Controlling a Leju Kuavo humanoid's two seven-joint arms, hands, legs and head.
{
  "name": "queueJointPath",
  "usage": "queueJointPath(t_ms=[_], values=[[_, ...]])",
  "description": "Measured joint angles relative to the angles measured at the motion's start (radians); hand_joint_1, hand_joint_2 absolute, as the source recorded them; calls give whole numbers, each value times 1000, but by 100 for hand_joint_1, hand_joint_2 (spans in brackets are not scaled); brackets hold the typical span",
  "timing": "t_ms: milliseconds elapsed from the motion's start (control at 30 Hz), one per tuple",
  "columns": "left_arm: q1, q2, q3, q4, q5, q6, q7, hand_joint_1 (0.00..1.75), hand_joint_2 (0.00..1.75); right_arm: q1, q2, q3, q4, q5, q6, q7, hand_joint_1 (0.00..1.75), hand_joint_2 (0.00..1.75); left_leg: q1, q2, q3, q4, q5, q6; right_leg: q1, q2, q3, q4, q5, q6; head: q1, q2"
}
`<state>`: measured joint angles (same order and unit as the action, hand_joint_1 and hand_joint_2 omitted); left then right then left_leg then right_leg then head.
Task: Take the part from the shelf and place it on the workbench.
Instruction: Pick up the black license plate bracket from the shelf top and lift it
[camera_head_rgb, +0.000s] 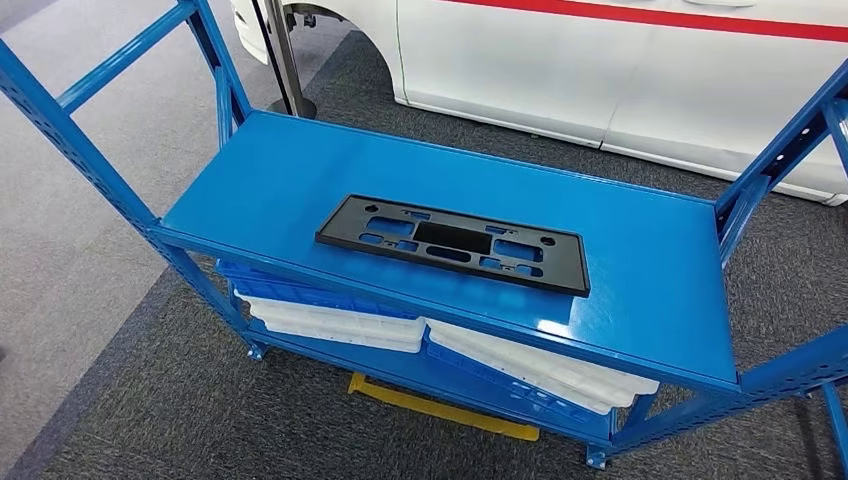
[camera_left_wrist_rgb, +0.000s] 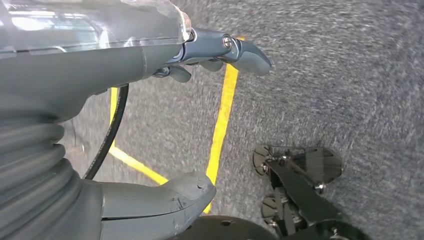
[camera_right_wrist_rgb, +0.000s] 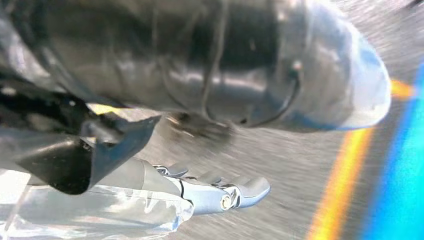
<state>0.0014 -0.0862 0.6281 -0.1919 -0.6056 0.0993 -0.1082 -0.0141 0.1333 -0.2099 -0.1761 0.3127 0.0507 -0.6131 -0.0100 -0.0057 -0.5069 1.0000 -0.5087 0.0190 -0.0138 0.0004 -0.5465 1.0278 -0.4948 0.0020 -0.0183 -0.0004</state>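
Shelf frame: blue uprights run out of the head view at both sides and the top.
White car: cropped by the top edge, lower body panels alone showing.
White trays: lower level, largely hidden under the top shelf board.
Yellow floor line: partly covered by the shelf.
Right hand: fingers clearly seen, open and holding nothing.
Left hand: fingers partly hidden behind its own cover, nothing seen in them.
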Motion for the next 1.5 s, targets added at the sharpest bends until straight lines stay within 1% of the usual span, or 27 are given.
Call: queueJointPath(t_ms=[33, 67, 200, 267, 367, 500, 600, 700, 767, 867, 967, 1133, 1367, 1500], values=[[0, 0, 8, 0, 7, 3, 2, 0, 175, 2, -3, 10, 0, 10, -7, -40, 0, 0, 0, 0, 0, 0, 0, 0, 0, 0, 0, 0, 0, 0, 0, 0], [1, 0, 14, 0, 11, 5, 3, 0, 175, 4, -6, 18, 0, 15, -11, -61, 0, 0, 0, 0, 0, 0, 0, 0, 0, 0, 0, 0, 0, 0, 0, 0], [2, 1, 32, 0, 14, 6, 3, 0, 175, 9, -18, 40, -8, 8, -6, -70, 0, 0, 0, 0, -1, 0, 0, 0, 0, 0, 0, 0, 0, 0, 0, 0], [4, 5, 36, 0, 16, -2, 1, 0, 175, 27, -42, 56, -71, -43, 31, -70, 0, 0, 0, 0, -1, 0, 0, 0, 0, 0, 1, 0, 0, 0, 0, 0], [9, 19, 53, 0, 29, -16, -2, 0, 175, 70, -102, 110, -270, -149, 73, -69, 0, 0, 0, 2, -1, 0, 0, 0, -2, 2, 0, 0, 1, 1, 0, 0], [12, 33, 69, 0, 29, -25, -5, 0, 175, 137, -160, 138, -549, -199, 95, -37, 0, 0, -1, 2, 0, 1, 0, 1, -2, 1, 1, 0, 0, 3, 0, 0], [15, 43, 78, 0, 15, -34, -7, 0, 175, 205, -192, 138, -787, -206, 108, -30, 0, 0, -1, 2, 0, 3, -1, 2, -2, 1, 1, 0, 0, 4, 0, 0], [16, 50, 80, 0, -11, -47, -15, 0, 175, 269, -209, 149, -991, -184, 105, -58, 0, 0, -1, 2, -2, 3, -1, 2, -2, 1, 1, 0, 0, 5, 0, 0], [15, 54, 78, 0, -34, -54, -27, 0, 175, 298, -224, 175, -1114, -167, 96, -70, 0, 0, -1, 2, -2, 3, -1, 3, -2, 2, 0, 0, 0, 5, 0, 0], [11, 61, 73, 0, -55, -60, -38, 0, 175, 314, -262, 231, -1263, -167, 75, -69, 0, 0, 0, 3, -2, 3, -1, 3, -1, 2, 1, 0, 0, 5, 0, 0], [9, 65, 69, 0, -63, -62, -40, 0, 175, 318, -290, 283, -1355, -174, 60, -67, 0, 0, 0, 3, 0, 3, -1, 3, -1, 2, 1, 0, 0, 5, 0, 0], [10, 68, 59, 0, -73, -62, -41, 0, 175, 318, -327, 338, -1440, -183, 63, -70, 0, 0, -1, 2, -2, 3, -1, 3, -2, 2, 1, 0, 1, 6, 0, 0], [5, 71, 54, 0, -86, -65, -34, 0, 175, 240, -390, 446, -1570, -165, 96, -46, 0, 0, -1, 2, -1, 4, -1, 4, -2, 2, 1, 0, 1, 7, 0, 0], [6, 71, 54, 0, -86, -65, -31, 0, 175, 217, -415, 473, -1620, -168, 105, -38, 0, 0, -1, 2, -1, 5, -1, 4, -2, 1, 1, 0, 2, 7, 0, 0]])
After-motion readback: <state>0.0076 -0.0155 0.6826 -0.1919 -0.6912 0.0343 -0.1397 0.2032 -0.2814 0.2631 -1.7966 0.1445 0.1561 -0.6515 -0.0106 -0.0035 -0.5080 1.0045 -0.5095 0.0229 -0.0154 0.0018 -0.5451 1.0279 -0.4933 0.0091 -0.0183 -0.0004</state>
